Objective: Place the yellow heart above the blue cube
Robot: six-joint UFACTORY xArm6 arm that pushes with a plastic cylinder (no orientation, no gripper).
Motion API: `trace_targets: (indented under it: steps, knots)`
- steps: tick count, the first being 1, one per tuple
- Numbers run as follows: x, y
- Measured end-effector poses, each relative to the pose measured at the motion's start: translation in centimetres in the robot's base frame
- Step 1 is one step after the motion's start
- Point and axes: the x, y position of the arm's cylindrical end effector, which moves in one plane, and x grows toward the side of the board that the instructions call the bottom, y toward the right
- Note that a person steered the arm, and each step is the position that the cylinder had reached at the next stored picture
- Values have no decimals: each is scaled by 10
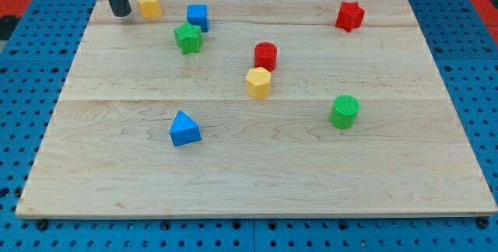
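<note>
The yellow heart (149, 5) lies near the board's top left edge. The blue cube (198, 16) sits just to its right and slightly lower, a small gap between them. My tip (120, 13) rests on the board just left of the yellow heart, close to it; I cannot tell if it touches. The rod rises out of the view's top.
A green star (187, 37) lies just below the blue cube. A red cylinder (265, 54) and a yellow hexagon (258, 82) sit mid-board. A blue triangle (184, 129), a green cylinder (344, 111) and a red star (349, 15) lie elsewhere on the wooden board (257, 182).
</note>
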Motion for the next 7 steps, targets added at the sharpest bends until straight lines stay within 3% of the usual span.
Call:
trace_targets:
  steps: [7]
  knots:
    - [-14, 30]
